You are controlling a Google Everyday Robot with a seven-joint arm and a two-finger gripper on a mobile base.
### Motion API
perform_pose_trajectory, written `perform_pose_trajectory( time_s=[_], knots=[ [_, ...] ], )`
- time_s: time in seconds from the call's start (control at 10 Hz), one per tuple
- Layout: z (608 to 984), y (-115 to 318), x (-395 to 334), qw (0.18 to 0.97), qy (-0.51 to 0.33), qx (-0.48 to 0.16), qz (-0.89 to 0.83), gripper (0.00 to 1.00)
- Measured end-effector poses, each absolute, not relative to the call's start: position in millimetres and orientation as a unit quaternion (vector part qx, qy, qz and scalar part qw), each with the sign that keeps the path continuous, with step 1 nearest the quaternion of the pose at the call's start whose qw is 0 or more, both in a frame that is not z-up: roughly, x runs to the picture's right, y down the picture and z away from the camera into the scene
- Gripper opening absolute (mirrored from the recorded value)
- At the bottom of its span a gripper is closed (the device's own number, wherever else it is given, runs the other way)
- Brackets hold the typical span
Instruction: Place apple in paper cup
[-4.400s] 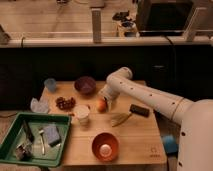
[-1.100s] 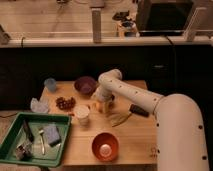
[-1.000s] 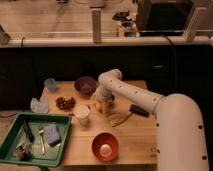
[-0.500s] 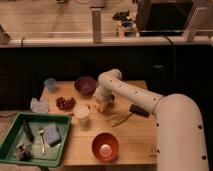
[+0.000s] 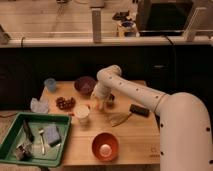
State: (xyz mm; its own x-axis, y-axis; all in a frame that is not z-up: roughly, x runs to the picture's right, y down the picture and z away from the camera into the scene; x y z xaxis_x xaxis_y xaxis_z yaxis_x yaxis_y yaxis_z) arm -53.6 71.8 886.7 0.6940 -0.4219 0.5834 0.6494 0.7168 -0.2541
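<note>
The apple (image 5: 95,105) is a small orange fruit on the wooden table (image 5: 135,137), just right of the paper cup. Only its left side shows. The paper cup (image 5: 81,114) is short and white and stands upright left of the table's middle. My gripper (image 5: 100,102) is down at the apple, right over and against it, at the end of the white arm (image 5: 135,92) that reaches in from the right. The gripper hides most of the apple.
A purple bowl (image 5: 85,84) and a blue cup (image 5: 50,84) stand at the back. Dark red grapes (image 5: 64,102) lie left of the paper cup. A banana (image 5: 119,118), a black object (image 5: 139,110), a red bowl (image 5: 105,146) and a green tray (image 5: 15,131) are nearby.
Since 4.4 s ago the arm has swung left and lowered the gripper onto the apple. Over the last second it has barely moved.
</note>
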Motion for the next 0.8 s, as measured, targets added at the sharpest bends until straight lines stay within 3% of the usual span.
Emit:
perform_pose_trajectory(
  time_s=[0.5,0.8],
  knots=[
    [869,67,-61,0.884,-0.265,-0.222,-0.314,0.05],
    [858,63,-66,0.877,-0.276,-0.224,-0.325,0.01]
  ],
)
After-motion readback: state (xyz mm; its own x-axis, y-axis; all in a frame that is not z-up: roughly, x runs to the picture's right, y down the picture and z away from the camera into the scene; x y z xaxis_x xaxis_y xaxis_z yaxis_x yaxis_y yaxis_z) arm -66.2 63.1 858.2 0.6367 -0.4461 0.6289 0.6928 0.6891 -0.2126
